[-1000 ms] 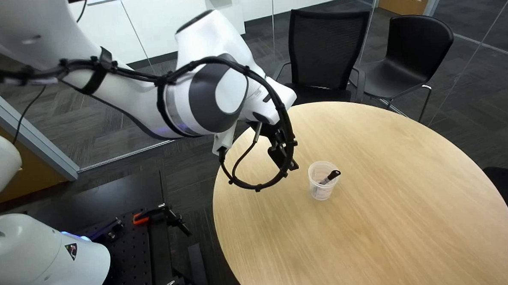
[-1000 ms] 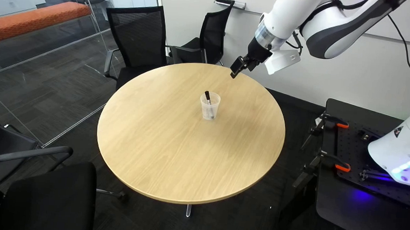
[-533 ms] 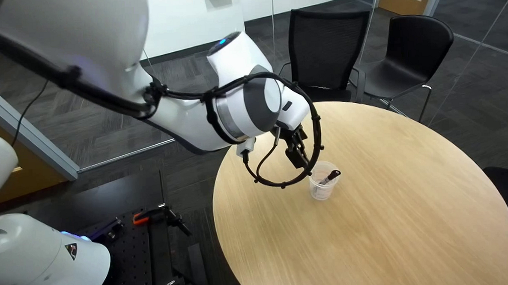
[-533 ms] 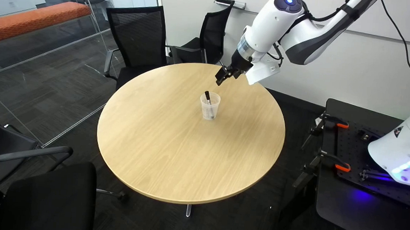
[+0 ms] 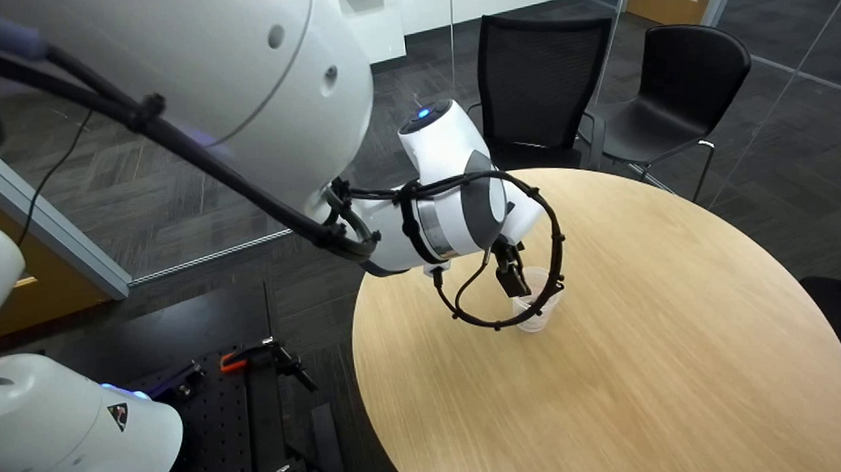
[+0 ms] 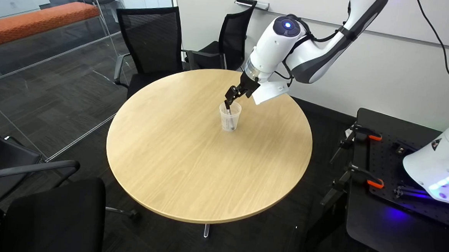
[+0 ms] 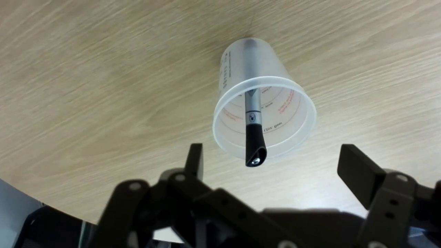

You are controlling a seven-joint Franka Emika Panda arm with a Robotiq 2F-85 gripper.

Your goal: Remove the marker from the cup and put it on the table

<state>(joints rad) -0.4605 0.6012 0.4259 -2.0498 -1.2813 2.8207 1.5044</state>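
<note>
The translucent white cup (image 7: 272,67) stands upright on the tan round table (image 6: 191,166); it also shows in both exterior views (image 5: 534,323) (image 6: 224,122). The marker (image 7: 255,137) leans inside the cup, its black capped end sticking out over the rim and its silver body inside. In an exterior view the marker (image 6: 228,111) shows below the fingers; in an exterior view it is mostly hidden by the gripper (image 5: 516,283) and cable. My gripper (image 7: 270,155) is open and empty. In the wrist view the marker's end points between the spread fingers, nearer the left one, without visible contact.
A black looped cable (image 5: 559,244) hangs from the arm close to the cup in an exterior view. Black chairs (image 5: 545,81) (image 6: 152,41) stand around the table. The robot's black stand (image 6: 381,222) with clamps is beside the table.
My gripper has moved down and across the table toward the cup, its fingers now close by the marker's black end. The cup and marker have not moved.
</note>
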